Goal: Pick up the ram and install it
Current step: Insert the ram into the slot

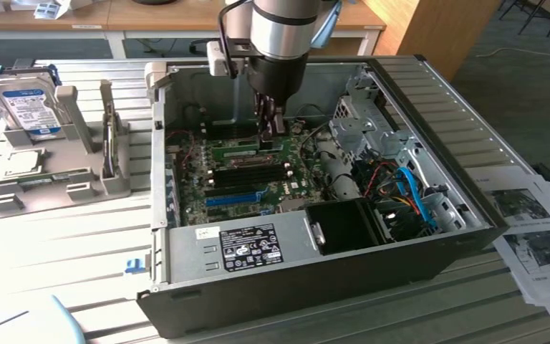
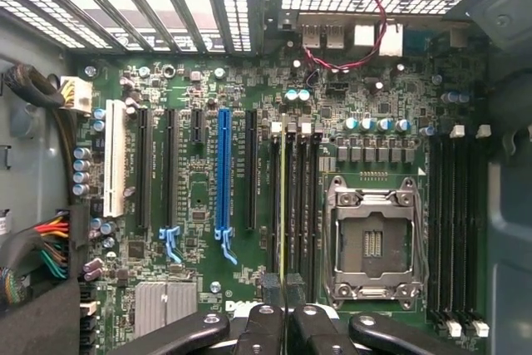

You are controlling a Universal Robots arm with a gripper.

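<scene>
Gripper [image 1: 268, 136] hangs inside the open computer case [image 1: 447, 143], low over the motherboard [image 1: 256, 183], with the arm coming straight down from above. From the wrist view the two dark fingers [image 2: 270, 288] sit almost together, pinched on one end of the ram [image 2: 281, 205]. All I get of it there is a thin yellow-green edge running away from the fingertips. It lines up with the group of black memory slots [image 2: 299, 197] just beside the empty CPU socket [image 2: 372, 239]. Whether it is pressed home in a slot or only standing over it, I cannot tell.

In the exterior view the ram [image 1: 235, 150] shows as a short green strip reaching from the fingertips toward the exterior view's left, close above the board. The long blue slot [image 2: 223, 172] lies further along the board, on the far side of the ram from the socket. A white slot [image 2: 119, 164] is beyond that. A second group of black memory slots [image 2: 457, 222] flanks the socket's other side.

Outside the case, on the slatted table [image 1: 65, 244], a silver hard drive [image 1: 26, 104] with a blue label stands upright in a grey holder [image 1: 65, 179], well apart from the gripper. Printed sheets [image 1: 533, 229] lie on the exterior view's right.
</scene>
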